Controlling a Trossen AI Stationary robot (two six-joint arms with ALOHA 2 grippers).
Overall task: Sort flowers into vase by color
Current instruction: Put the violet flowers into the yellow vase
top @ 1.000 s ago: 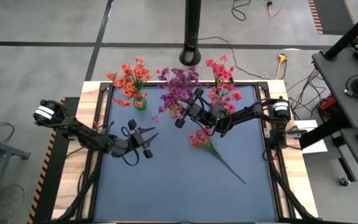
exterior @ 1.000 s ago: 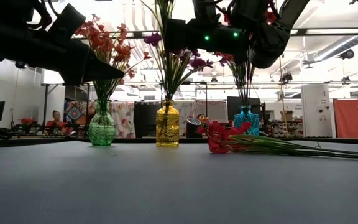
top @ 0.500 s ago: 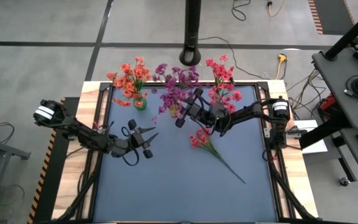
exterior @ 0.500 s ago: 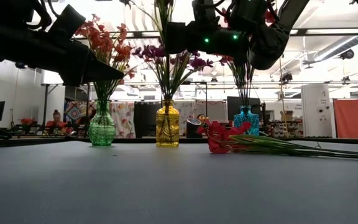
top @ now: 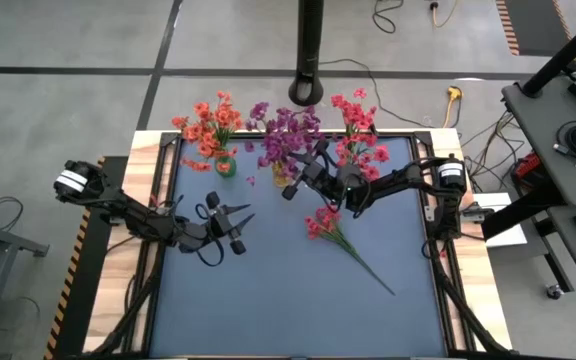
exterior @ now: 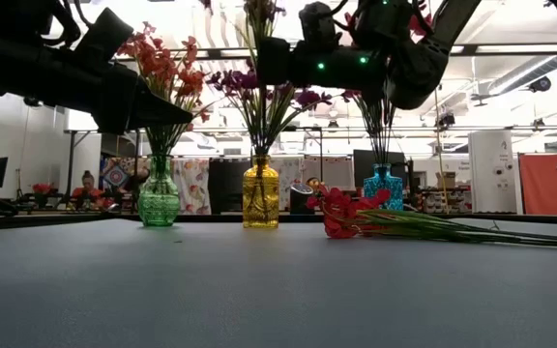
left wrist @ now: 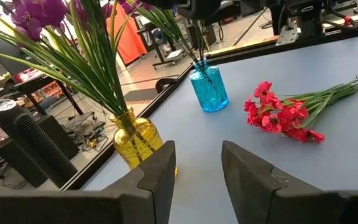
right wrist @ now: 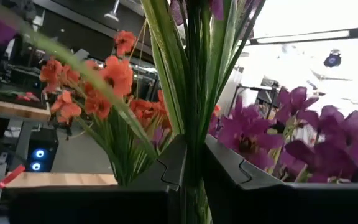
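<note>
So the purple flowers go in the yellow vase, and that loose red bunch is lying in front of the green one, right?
Not quite. The loose red bunch lies in front of the blue vase, not the green vase, as the low view shows. The purple flowers do stand in the yellow vase.

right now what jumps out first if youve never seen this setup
Three glass vases along the table's far edge: green with orange flowers, yellow with purple flowers, blue with red ones. The right gripper is closed on green stems above the yellow vase. One red spray lies loose on the mat, while the left gripper hovers open.
</note>
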